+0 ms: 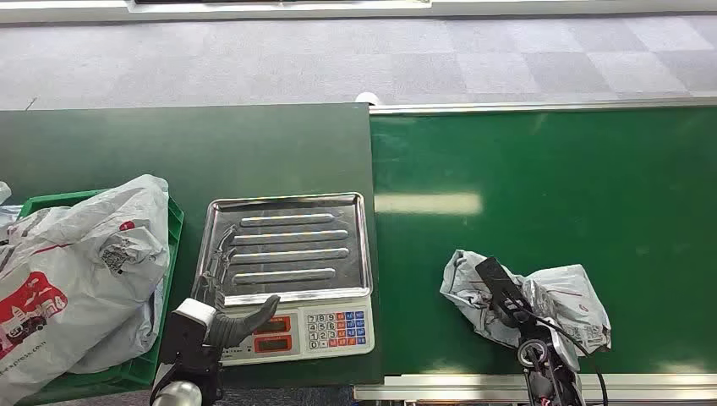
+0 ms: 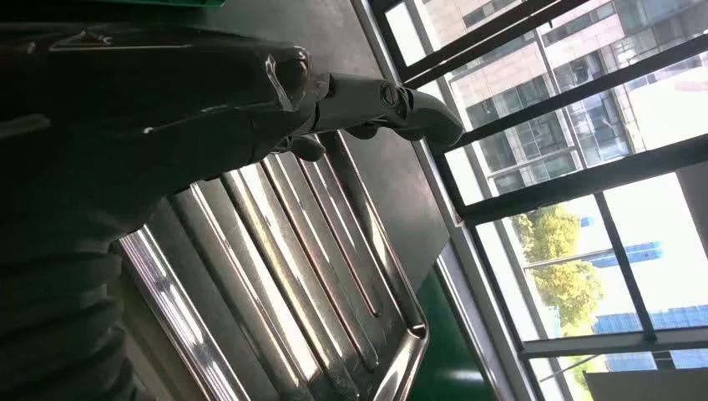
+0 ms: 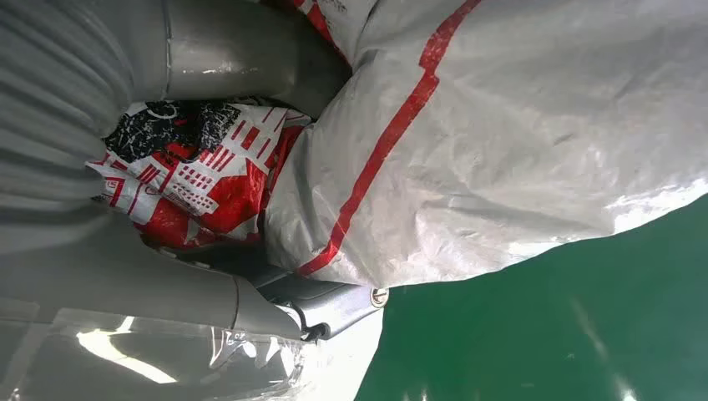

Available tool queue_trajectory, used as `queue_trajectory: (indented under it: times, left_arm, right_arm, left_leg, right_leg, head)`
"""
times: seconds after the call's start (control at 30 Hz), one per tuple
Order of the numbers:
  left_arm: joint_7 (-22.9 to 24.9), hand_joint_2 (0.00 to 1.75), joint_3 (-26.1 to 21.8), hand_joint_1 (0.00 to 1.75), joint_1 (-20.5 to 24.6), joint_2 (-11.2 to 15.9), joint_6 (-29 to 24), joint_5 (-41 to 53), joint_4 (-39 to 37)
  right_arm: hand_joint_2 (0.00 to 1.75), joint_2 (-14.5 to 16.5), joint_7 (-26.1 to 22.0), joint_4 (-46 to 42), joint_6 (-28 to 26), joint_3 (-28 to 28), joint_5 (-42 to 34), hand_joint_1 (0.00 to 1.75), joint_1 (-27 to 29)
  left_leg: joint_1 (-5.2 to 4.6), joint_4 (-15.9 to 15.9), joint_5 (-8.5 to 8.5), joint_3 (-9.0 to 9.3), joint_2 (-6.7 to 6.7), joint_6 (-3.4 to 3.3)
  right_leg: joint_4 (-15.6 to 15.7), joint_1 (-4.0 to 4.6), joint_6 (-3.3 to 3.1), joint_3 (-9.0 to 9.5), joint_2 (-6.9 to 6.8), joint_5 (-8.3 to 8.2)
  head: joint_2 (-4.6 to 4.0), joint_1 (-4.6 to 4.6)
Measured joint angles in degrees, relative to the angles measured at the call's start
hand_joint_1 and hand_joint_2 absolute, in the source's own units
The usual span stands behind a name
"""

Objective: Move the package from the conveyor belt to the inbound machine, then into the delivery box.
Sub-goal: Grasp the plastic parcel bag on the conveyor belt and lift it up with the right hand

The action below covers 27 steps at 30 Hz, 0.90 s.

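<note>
The right hand grips the grey package on the conveyor belt; the left hand is open over the scale tray. The green crate holds a mail bag.

Grey carpet tiles; sunlit windows beyond.

Grey ribbed robot hand, black cable

The steel weighing tray lies bare, with open room above it. The left robot hand hovers at its near left corner, over the scale's display, fingers spread and holding nothing. Just left of the scale, the green crate is heaped with grey bags rising above its rim. The green conveyor belt is open beyond and around the grey package.
</note>
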<state>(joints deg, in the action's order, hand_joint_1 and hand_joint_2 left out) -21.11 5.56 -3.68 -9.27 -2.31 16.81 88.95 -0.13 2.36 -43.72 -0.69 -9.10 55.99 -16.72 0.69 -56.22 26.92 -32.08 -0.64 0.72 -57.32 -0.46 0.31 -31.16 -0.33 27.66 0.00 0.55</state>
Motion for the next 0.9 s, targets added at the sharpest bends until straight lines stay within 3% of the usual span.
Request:
queue_trajectory:
  times: [0.13, 0.33, 0.43, 0.9]
  left_arm:
    - [-0.3, 1.75, -0.1, 0.0, -0.9, 0.0, -0.1, -0.1, 0.6]
    - [-6.9, 1.75, -1.0, 0.0, -2.3, -0.4, -1.1, -6.3, 3.5]
    - [-9.0, 1.75, -1.2, 0.0, -2.1, -0.5, -1.9, -8.4, 4.1]
    - [-10.0, 1.75, -1.4, 0.0, -1.8, -0.6, -2.3, -9.9, 4.3]
  right_arm:
    - [1.75, 0.3, -4.9, -1.8, -3.9, -0.1, -4.1, 1.75, 1.4]
    - [1.75, 2.3, -19.7, -14.8, -15.5, -1.3, -16.7, 1.75, 6.1]
    - [1.75, 3.2, -25.6, -21.3, -18.2, -2.2, -20.8, 1.75, 8.2]
    - [1.75, 4.4, -28.8, -30.2, -19.0, -3.3, -22.8, 1.75, 11.2]
  left_leg:
    - [-0.01, 0.0, 0.0, -0.09, 0.01, 0.0]
    - [0.0, 0.0, -0.02, -0.31, 0.2, 0.01]
    - [0.0, 0.0, -0.01, -0.39, 0.19, 0.01]
    - [-0.01, 0.0, -0.01, -0.43, 0.17, 0.01]
  right_leg:
    - [0.0, -0.01, 0.0, -0.05, -0.01, -0.01]
    - [0.0, 0.0, 0.0, -0.29, -0.11, 0.01]
    - [0.0, 0.0, -0.01, -0.36, -0.11, 0.02]
    - [0.0, -0.01, -0.02, -0.42, -0.1, 0.02]
  head:
    - [0.0, -0.01]
    - [0.0, 0.01]
    - [0.0, 0.01]
    - [0.0, 0.01]
